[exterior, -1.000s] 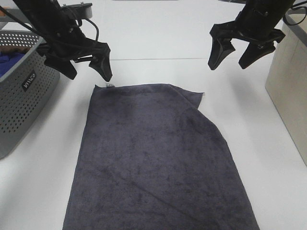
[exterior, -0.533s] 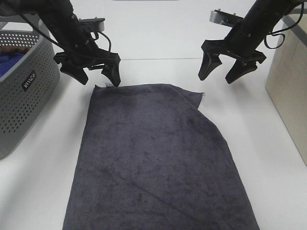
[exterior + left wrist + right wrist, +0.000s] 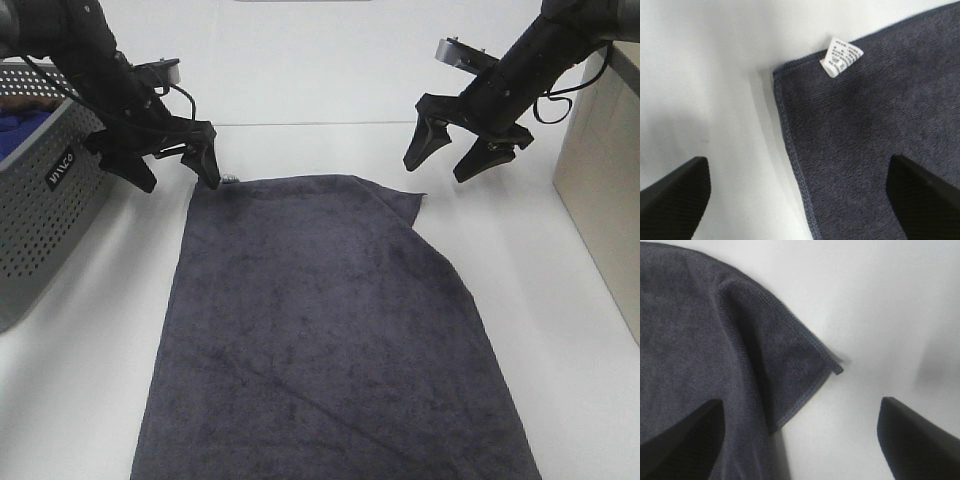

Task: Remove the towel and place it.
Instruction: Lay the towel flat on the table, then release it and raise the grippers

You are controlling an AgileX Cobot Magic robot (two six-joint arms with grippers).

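The dark charcoal-grey towel (image 3: 320,330) lies spread flat on the white table, its far right corner folded over. Its white tag (image 3: 840,56) shows at the far left corner. My left gripper (image 3: 172,172) is open and empty, low over that far left corner, one finger (image 3: 207,165) by the tag. The left wrist view shows the towel corner (image 3: 865,135) between the open fingertips. My right gripper (image 3: 442,162) is open and empty, just beyond the far right corner. That folded corner (image 3: 790,360) shows in the right wrist view between the fingertips.
A grey perforated basket (image 3: 40,200) with blue cloth (image 3: 18,125) inside stands at the left edge. A beige box (image 3: 600,190) stands at the right edge. The white table (image 3: 320,90) extends beyond the towel.
Both grippers have come down toward the towel's far corners. The left moved left and lower to the tag corner; the right moved left and lower. The towel has not moved.
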